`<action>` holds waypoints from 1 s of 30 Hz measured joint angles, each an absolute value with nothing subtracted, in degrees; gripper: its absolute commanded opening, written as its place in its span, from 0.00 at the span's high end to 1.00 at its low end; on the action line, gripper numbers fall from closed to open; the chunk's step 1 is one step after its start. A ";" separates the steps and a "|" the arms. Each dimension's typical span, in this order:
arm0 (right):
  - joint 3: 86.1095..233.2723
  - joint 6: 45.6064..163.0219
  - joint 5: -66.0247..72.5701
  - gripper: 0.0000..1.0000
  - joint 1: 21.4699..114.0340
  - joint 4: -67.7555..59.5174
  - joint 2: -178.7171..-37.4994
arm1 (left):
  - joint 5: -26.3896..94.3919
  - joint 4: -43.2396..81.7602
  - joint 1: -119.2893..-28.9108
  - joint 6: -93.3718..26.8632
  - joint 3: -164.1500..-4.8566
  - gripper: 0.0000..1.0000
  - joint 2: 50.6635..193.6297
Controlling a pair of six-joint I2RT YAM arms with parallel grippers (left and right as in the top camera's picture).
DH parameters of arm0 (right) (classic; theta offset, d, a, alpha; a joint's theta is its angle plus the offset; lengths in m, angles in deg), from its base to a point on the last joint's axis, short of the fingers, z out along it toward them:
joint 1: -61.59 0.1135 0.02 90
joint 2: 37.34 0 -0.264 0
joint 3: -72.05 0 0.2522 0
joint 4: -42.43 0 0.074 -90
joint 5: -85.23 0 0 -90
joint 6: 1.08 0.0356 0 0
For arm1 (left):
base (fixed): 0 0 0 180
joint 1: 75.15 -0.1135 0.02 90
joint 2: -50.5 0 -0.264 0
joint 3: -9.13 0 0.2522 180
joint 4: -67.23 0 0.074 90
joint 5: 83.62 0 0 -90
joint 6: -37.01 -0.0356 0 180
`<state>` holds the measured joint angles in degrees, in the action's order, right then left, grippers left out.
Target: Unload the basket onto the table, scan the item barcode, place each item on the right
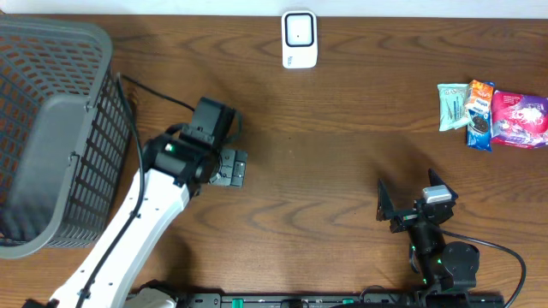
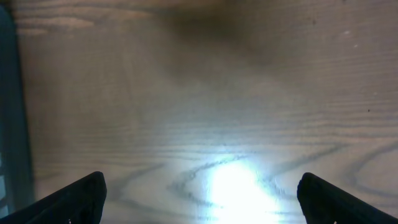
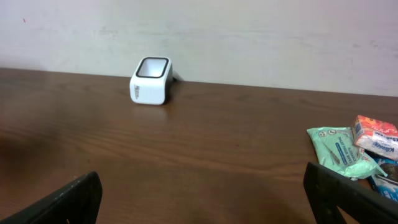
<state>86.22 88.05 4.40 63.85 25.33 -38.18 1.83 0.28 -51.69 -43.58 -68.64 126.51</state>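
The white barcode scanner point(image 1: 300, 38) with its dark window stands at the far middle of the table, also in the right wrist view point(image 3: 150, 80). Four snack packets lie at the right: a green one point(image 1: 453, 105), an orange one, a blue one point(image 1: 480, 115) and a pink one point(image 1: 519, 119). My left gripper point(image 1: 229, 168) hangs open over bare wood left of centre, nothing between its fingers point(image 2: 199, 199). At the near right my right gripper point(image 1: 411, 201) is open and empty point(image 3: 202, 199), facing the scanner, with the green packet point(image 3: 337, 151) ahead to its right.
A large grey mesh basket point(image 1: 51, 128) fills the left side, close beside the left arm. A black cable point(image 1: 158, 94) runs from the basket side to the left wrist. A pale wall point(image 3: 249, 37) stands behind the scanner.
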 measured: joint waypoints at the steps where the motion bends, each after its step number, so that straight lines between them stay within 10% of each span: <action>1: 86.22 88.05 4.40 0.01 63.85 25.33 -38.18 | 1.94 2.00 -51.69 -43.58 -67.04 0.02 125.30; 30: 86.22 88.05 4.42 0.01 63.63 25.33 -38.07 | 25.32 33.04 -67.07 -55.82 -16.44 0.02 69.72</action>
